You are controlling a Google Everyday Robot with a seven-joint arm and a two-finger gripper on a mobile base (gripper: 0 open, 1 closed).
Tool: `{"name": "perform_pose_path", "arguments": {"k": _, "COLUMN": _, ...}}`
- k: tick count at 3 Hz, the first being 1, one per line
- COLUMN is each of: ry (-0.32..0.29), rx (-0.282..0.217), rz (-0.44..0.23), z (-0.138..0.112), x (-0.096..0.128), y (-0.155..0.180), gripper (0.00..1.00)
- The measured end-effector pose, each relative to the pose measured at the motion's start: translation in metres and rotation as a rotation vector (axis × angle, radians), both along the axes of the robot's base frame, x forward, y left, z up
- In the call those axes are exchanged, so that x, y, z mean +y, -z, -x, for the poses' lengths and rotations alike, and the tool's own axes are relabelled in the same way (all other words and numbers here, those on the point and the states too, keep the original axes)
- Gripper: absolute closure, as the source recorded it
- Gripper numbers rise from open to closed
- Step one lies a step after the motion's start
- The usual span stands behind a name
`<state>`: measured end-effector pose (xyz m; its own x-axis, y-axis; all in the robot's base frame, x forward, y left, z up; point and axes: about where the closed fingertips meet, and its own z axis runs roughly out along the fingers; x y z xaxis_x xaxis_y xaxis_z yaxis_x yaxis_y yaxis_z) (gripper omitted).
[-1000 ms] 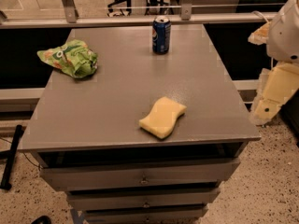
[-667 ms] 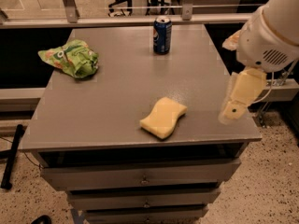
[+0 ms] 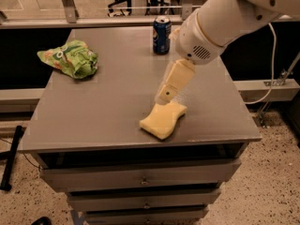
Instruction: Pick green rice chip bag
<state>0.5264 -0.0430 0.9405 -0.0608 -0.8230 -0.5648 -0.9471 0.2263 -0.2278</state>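
Note:
The green rice chip bag (image 3: 70,57) is crumpled bright green foil with white lettering. It lies near the far left edge of the grey table (image 3: 108,102). My gripper (image 3: 166,93) hangs from the white arm (image 3: 220,22) that comes in from the upper right. It is over the table's middle right, just above the yellow sponge (image 3: 163,121) and well to the right of the bag. Nothing is seen in the gripper.
A blue soda can (image 3: 162,34) stands upright near the table's back edge, just left of the arm. The table has drawers (image 3: 140,182) below its front. A rail and chairs lie behind; speckled floor lies on both sides.
The arm has swung left from beyond the table's right edge to over the table. The gripper now hangs above the sponge. The bag, sponge and can have not moved.

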Motion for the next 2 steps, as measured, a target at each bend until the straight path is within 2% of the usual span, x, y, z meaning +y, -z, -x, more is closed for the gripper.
{"name": "perform_pose_path", "arguments": {"k": 1, "ry": -0.001, "rx": 0.0, "rz": 0.0, "z": 0.0, "x": 0.0, "y": 0.0, "gripper": 0.0}}
{"name": "perform_pose_path", "arguments": {"k": 2, "ry": 0.0, "rx": -0.003, "rz": -0.073, "z": -0.014, "x": 0.025, "y": 0.012, "gripper": 0.0}}
